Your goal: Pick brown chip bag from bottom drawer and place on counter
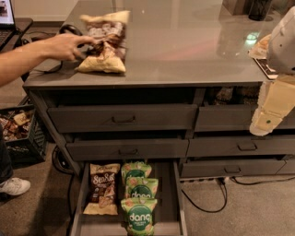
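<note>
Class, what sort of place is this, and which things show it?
Probably an office or lab snack station: a grey metal cabinet whose open bottom drawer holds packaged snack bags, a laptop at top left, loose cables on the floor. The gripper hangs at the right, before the upper drawers.

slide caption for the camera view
Brown chip bag in open bottom drawer; end effector at right below counter edge; hand on another bag
</note>
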Controlling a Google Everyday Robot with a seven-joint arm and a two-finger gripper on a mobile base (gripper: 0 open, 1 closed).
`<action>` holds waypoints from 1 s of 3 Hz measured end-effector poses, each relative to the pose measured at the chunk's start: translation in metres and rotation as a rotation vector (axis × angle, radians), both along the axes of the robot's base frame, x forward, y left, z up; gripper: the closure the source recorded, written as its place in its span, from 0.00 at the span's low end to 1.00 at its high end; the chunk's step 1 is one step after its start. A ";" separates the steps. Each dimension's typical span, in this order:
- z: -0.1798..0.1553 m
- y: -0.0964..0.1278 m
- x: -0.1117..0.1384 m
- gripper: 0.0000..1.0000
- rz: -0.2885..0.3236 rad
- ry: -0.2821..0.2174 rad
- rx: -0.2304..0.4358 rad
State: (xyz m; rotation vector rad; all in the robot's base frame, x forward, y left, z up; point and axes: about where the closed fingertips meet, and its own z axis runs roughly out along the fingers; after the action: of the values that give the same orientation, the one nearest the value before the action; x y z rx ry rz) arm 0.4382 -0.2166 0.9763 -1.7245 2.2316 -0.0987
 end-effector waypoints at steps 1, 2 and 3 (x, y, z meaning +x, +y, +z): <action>0.000 0.000 0.000 0.16 0.000 0.000 0.000; 0.000 0.000 0.000 0.06 0.000 0.000 0.000; 0.000 0.000 0.000 0.00 0.000 0.000 0.000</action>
State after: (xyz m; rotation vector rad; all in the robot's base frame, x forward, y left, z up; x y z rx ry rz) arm 0.4382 -0.2166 0.9763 -1.7244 2.2314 -0.0989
